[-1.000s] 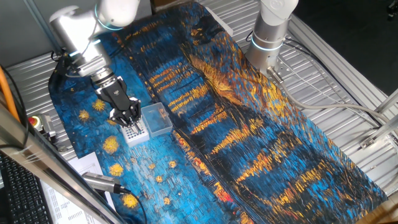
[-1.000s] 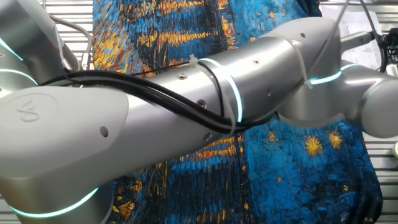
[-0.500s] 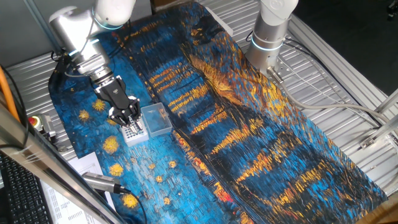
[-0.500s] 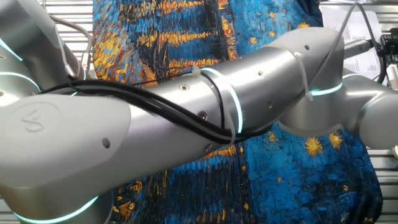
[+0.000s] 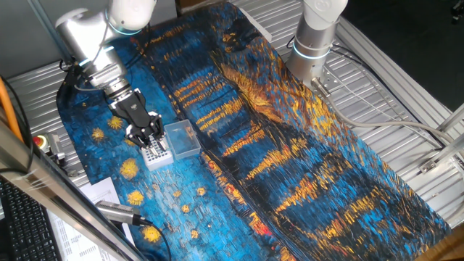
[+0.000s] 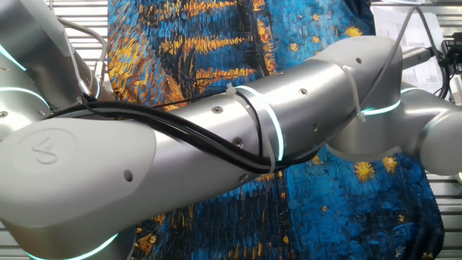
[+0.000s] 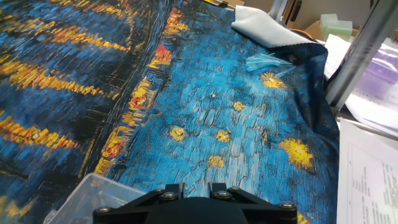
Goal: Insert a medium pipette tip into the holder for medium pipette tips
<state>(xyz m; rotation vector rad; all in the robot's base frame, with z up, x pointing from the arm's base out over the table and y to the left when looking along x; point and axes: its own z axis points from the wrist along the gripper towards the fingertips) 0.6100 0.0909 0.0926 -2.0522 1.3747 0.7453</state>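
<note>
The end effector (image 5: pixel 148 138) hangs just above the white holder (image 5: pixel 156 154), which sits on the painted cloth (image 5: pixel 290 159) touching the clear box (image 5: pixel 182 138). This looks like the insertion step: the fingers point down at the hole grid. Whether they pinch a tip, or how far apart they stand, I cannot tell. Next comes a straight, careful descent lined up with one hole. The box crowds one side; the surface's edge lies near the other.

Tool (image 5: pixel 147 138) tips, perhaps any pipette tip, too small
</note>
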